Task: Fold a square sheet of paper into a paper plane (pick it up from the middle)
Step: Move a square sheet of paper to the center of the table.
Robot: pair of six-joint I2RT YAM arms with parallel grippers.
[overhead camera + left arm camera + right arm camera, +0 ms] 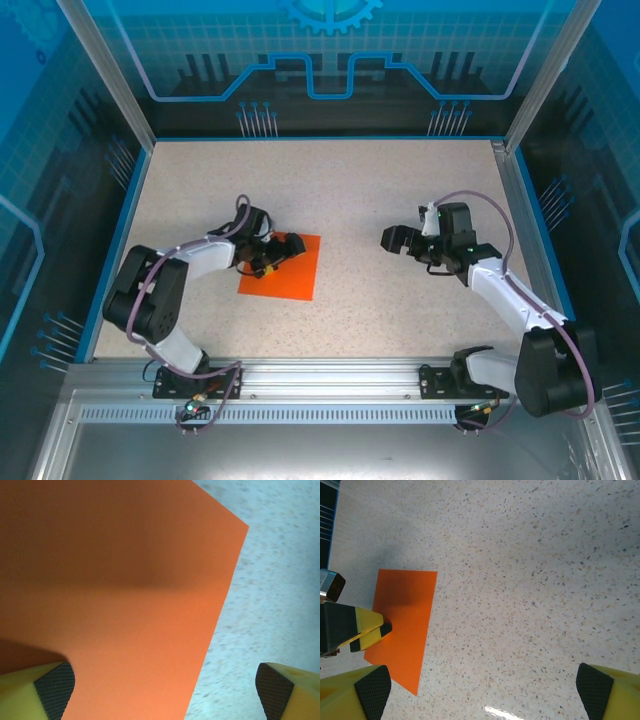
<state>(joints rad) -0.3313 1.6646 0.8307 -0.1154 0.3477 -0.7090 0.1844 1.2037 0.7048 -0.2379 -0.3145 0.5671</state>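
The square sheet of paper (290,280) lies flat on the speckled worktop (400,180), plain bright orange and smooth. From above, the left pincer (280,252) sits over its upper-left part. The left wrist view shows those jaws spread wide, one pad (54,690) above the sheet. The right pincer (392,240), also wide open, hangs well right of the sheet.

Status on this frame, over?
Left gripper open, over the orange sheet. Right gripper open, apart from it. Sheet flat, unfolded, on table. Nothing blocking.
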